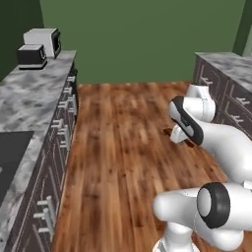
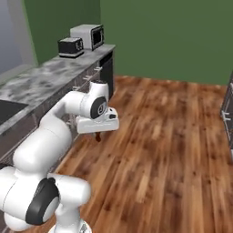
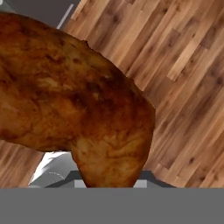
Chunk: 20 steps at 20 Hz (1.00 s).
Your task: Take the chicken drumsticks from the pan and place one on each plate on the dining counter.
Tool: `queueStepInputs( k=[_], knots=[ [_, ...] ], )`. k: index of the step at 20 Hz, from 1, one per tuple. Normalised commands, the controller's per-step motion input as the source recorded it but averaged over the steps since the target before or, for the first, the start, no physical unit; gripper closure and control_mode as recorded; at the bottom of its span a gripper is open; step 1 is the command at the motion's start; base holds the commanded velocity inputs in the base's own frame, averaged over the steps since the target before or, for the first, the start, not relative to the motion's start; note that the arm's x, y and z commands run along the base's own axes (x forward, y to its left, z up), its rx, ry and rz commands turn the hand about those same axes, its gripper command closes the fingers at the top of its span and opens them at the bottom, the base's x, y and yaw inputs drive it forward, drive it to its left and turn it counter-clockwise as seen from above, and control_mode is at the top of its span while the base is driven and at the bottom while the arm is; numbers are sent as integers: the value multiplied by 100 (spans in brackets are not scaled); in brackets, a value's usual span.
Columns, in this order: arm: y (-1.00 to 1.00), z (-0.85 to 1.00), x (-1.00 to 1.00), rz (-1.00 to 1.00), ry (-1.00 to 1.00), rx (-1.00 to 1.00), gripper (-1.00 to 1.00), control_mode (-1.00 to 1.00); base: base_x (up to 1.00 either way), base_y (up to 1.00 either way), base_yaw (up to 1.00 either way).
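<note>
The white robot arm with dark joints (image 2: 59,123) reaches over the brown wooden plank floor (image 2: 173,150), its flat white hand (image 2: 97,124) level. Beside it runs a grey marbled stone counter (image 2: 41,82) carrying a black toaster (image 2: 70,47) and a grey microwave (image 2: 87,36).

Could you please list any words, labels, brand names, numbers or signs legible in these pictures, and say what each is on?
No text can be read in any view.
Microwave and toaster: their fronts show dark panels, no legible label or digits.
Chicken drumstick in the tool, drawer fronts and wood floor: no markings.
</note>
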Motion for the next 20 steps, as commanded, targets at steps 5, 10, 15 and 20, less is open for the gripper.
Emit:
queueStepInputs(
  k=[5, 10, 15, 20],
  knots=[
    [0, 0, 0, 0, 0, 0, 100, 100, 48, -47, -39],
    [0, 0, 0, 0, 0, 0, 100, 100, 46, -34, -51],
    [0, 0, 0, 0, 0, 0, 100, 100, 64, -10, -45],
    [0, 0, 0, 0, 0, 0, 100, 100, 90, 0, -24]
  ],
)
